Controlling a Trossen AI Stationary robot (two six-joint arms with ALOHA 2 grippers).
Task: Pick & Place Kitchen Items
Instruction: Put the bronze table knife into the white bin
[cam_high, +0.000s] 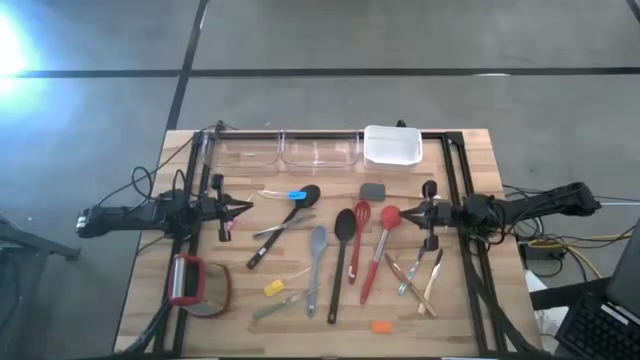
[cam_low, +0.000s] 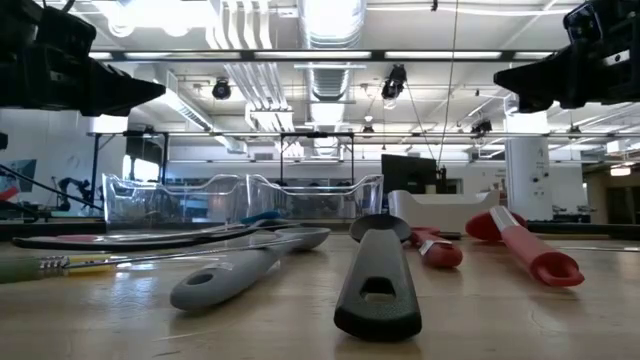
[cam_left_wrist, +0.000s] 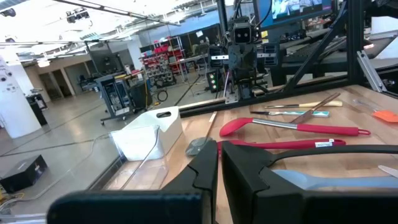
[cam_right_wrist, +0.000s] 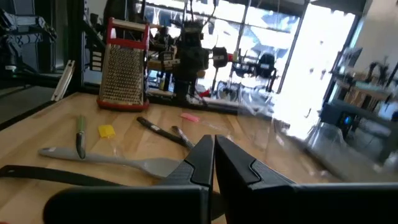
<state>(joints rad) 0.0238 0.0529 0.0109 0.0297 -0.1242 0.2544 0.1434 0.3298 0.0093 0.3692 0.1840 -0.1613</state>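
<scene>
The kitchen items lie scattered across the middle of the wooden desk (cam_high: 480, 150): a black long-handled spoon (cam_high: 343, 240), a grey silicone spatula (cam_high: 316, 258), a red slotted spoon (cam_high: 359, 235) and a red spatula (cam_high: 380, 245) side by side, thin metal and wooden cutlery (cam_high: 420, 275) to their right, a dark ladle (cam_high: 290, 215) with a small blue piece (cam_high: 296, 195) beside it, a small yellow piece (cam_high: 274, 288) and a small orange piece (cam_high: 381, 326) near the front edge.

All of them rest flat on the desk, between the two arms and apart from both. The left tool (cam_high: 243, 207) hovers at the left side of the spread with its fingers closed on nothing; the right tool (cam_high: 405, 211) hovers at the right, just by the red spatula's head, likewise closed and empty.

Along the far edge stand clear rectangular tubs (cam_high: 285, 152) and a white tub (cam_high: 391, 146). A red-framed metal grater (cam_high: 190, 285) stands at the front left. Beyond the desk is a bright workshop with ceiling ducts and strip lights.
</scene>
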